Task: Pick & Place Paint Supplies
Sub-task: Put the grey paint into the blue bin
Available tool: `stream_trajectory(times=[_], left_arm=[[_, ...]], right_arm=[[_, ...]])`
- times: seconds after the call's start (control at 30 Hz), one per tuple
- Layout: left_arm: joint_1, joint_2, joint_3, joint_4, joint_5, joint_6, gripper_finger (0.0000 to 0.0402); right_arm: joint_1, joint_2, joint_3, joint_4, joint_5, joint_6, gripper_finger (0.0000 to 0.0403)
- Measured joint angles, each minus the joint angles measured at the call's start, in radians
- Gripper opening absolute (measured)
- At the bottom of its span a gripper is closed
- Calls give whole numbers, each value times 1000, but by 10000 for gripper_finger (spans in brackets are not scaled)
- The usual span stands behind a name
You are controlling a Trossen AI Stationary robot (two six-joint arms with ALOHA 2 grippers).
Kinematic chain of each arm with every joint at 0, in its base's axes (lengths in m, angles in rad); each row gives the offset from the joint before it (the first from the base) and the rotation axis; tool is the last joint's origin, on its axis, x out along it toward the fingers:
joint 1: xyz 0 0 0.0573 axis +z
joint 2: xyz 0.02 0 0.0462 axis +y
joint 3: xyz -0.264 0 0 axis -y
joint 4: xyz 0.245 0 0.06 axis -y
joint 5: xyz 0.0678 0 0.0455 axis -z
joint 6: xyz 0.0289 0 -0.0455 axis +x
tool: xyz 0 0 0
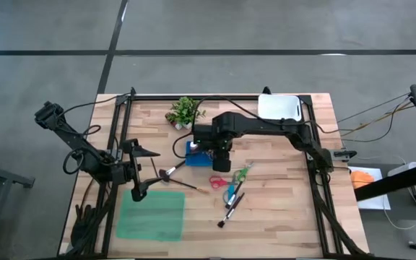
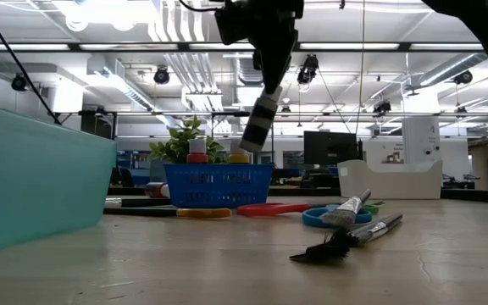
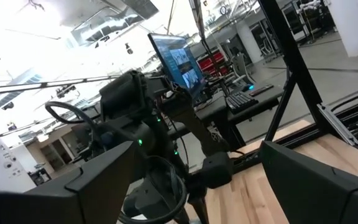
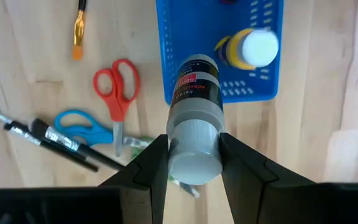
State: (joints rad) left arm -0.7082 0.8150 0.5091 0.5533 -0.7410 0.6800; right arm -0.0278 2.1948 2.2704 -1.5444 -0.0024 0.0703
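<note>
My right gripper (image 1: pixel 221 160) hangs over the blue basket (image 1: pixel 193 149) and is shut on a grey paint bottle with a dark label (image 4: pixel 194 106). In the low view the bottle (image 2: pixel 261 119) hangs tilted above the basket (image 2: pixel 219 185), which holds a red-capped bottle (image 2: pixel 196 158) and a yellow one (image 4: pixel 250 48). Red scissors (image 4: pixel 117 87), blue scissors (image 4: pixel 79 127), green scissors (image 1: pixel 243 173) and dark brushes (image 4: pixel 42 134) lie flat on the table. My left gripper (image 1: pixel 141 173) waits open at the table's left, beside the teal bin. My right gripper pinches the grey bottle at its cap end (image 4: pixel 194 152) between the two fingers (image 4: pixel 148 168), coming from above and pointing down. The bottle is lifted clear and tilted, its far end pointing down at the basket's near rim.
A teal bin (image 1: pixel 150 214) stands at the near left, a white tray (image 1: pixel 279 107) at the far right, and a small potted plant (image 1: pixel 185 112) just behind the basket. Two more brushes lie between my left gripper and the basket.
</note>
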Motion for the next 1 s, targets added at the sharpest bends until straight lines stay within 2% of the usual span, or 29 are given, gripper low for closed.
stream_trajectory(times=[1.0], left_arm=[[1,0,0,-13,0,-7,355]], right_arm=[[-20,118,0,36,6,-97,112]])
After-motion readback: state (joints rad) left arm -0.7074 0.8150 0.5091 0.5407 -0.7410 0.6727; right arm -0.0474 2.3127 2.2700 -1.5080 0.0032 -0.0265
